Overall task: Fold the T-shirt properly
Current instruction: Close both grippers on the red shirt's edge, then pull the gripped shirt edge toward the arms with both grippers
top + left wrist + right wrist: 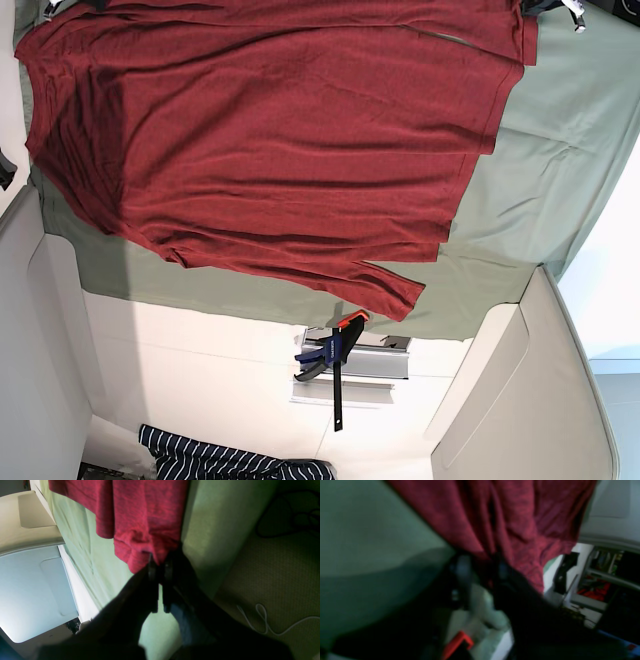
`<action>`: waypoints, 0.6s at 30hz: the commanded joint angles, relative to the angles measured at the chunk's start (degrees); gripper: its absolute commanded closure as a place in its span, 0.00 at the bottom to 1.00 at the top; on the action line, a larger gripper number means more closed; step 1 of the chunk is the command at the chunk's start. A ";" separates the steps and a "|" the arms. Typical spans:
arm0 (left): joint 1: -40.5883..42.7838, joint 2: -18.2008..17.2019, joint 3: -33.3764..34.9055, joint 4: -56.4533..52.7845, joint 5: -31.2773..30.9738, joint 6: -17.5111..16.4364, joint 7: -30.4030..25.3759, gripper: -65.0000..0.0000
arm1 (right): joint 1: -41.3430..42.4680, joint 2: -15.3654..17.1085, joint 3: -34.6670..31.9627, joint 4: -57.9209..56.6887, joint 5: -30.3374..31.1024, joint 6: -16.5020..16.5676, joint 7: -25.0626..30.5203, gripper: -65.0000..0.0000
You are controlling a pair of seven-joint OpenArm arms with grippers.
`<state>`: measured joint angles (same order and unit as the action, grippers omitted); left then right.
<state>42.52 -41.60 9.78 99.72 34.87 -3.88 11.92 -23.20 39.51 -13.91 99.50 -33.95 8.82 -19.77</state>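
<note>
Heathered red knit T-shirt (pixel 270 150) drapes over a wrinkled green cloth (pixel 540 190). Left gripper (pixel 158 566) jaws pinch its bunched edge; right gripper (pixel 481 562) jaws, blurred, clamp its folds.

Dark red heathered T-shirt (pixel 270 150), pale green cloth (pixel 560 150), navy-and-white striped garment (pixel 220 463), blue, orange and black clamp (pixel 333 352)
</note>
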 commanded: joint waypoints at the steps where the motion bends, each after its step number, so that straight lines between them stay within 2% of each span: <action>1: 0.31 -0.46 0.09 0.28 -0.42 -1.53 -1.27 1.00 | -0.15 0.66 0.11 0.44 0.37 0.66 0.68 0.94; 2: 0.31 -0.46 0.09 0.28 -0.42 -1.53 -1.27 1.00 | -0.15 0.66 0.11 0.44 0.35 0.66 0.68 1.00; 6: 0.17 -0.48 0.09 0.28 -0.37 -1.40 -1.18 1.00 | -0.15 0.66 0.11 0.44 0.33 0.57 0.66 1.00; 7: 0.17 -0.48 0.07 0.28 -0.37 -0.44 -1.09 1.00 | -0.15 0.66 0.11 0.44 0.31 0.35 0.66 1.00; 10: 0.17 -0.52 0.07 0.50 -0.33 6.84 0.59 1.00 | -0.15 0.74 0.11 0.44 -1.51 -0.98 0.66 1.00; 12: 0.20 -1.22 0.07 1.18 -0.33 9.27 1.27 1.00 | -0.15 1.33 0.11 0.44 -1.90 -3.13 0.63 1.00; 14: 0.22 -2.03 0.07 2.16 -0.35 9.22 2.14 1.00 | -0.15 2.36 0.11 0.46 -2.60 -4.63 0.59 1.00; 18: 0.22 -3.37 0.07 5.60 -0.44 9.22 4.02 1.00 | -0.17 4.63 0.11 0.46 -3.30 -4.81 0.17 1.00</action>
<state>42.54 -44.12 10.22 104.42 33.91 4.27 16.25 -23.49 43.09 -14.28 99.35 -36.86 5.04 -19.59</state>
